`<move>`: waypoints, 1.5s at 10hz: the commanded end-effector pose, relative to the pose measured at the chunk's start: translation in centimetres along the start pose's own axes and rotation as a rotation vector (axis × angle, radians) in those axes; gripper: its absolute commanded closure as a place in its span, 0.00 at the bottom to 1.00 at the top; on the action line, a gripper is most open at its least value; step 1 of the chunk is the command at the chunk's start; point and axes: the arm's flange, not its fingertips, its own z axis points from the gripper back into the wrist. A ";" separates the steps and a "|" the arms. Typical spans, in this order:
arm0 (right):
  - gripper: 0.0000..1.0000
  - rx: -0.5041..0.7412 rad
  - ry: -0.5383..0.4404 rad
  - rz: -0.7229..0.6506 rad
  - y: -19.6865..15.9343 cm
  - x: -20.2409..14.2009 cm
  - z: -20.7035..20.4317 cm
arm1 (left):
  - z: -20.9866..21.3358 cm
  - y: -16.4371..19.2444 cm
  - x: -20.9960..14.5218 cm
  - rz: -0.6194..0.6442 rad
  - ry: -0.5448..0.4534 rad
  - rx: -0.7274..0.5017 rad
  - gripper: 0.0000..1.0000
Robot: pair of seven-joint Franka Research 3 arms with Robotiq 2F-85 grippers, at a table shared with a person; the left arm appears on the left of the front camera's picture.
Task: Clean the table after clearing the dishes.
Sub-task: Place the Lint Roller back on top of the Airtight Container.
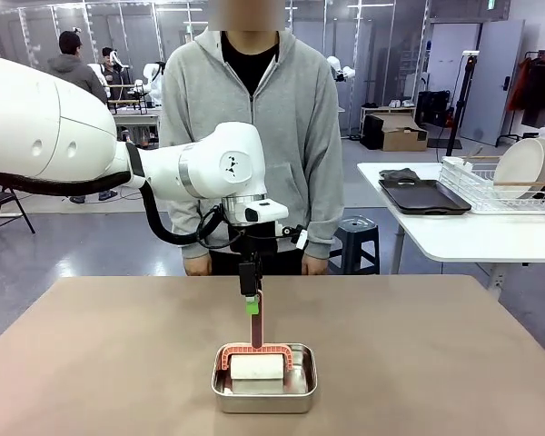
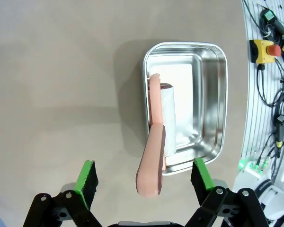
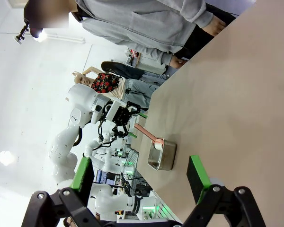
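- Two sets of green-padded fingers, both spread apart, nothing gripped between the pads.
- Left fingers (image 2: 146,177) hang over the tan bench (image 2: 61,85); the pink handle (image 2: 151,165) of a lint roller (image 2: 168,118) rises up between them, no pad touching it.
- Roller's white roll lies in a small steel pan (image 2: 210,94), just beyond the fingertips.
- Right fingers (image 3: 142,175) hover above bare bench, well apart from the pan.
- Person (image 1: 254,118) in grey hoodie stands at bench's far edge.
- Plates (image 1: 524,165) sit in a rack on the white side table (image 1: 463,238), beside a dark tray (image 1: 424,196).
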 end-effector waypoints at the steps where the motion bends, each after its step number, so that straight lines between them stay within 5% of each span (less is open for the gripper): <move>1: 0.00 0.003 -0.001 -0.015 0.5 0.0 0.1 | 0.2 -0.1 0.0 0.000 0.000 -0.001 0.00; 4: 0.00 0.003 -0.001 -0.015 0.5 0.0 0.1 | 0.0 0.0 0.0 0.000 0.000 0.000 0.00; 6: 0.00 0.003 -0.001 -0.015 0.5 0.0 0.1 | 4.8 -1.5 -4.1 0.136 -0.173 -0.049 0.00; 7: 0.00 0.003 -0.001 -0.015 0.5 0.0 0.1 | 6.8 -2.7 -7.2 0.199 -0.240 -0.080 0.00; 10: 0.00 0.003 -0.001 -0.015 0.5 0.0 0.1 | 10.9 -8.3 -19.9 0.374 -0.646 -0.128 0.00; 12: 0.00 0.003 -0.001 -0.015 0.5 0.0 0.1 | 11.5 -11.9 -30.4 0.490 -0.941 -0.291 0.00; 15: 0.00 0.003 -0.001 -0.015 0.5 0.0 0.1 | 9.4 -16.8 -43.1 0.639 -1.182 -0.324 0.00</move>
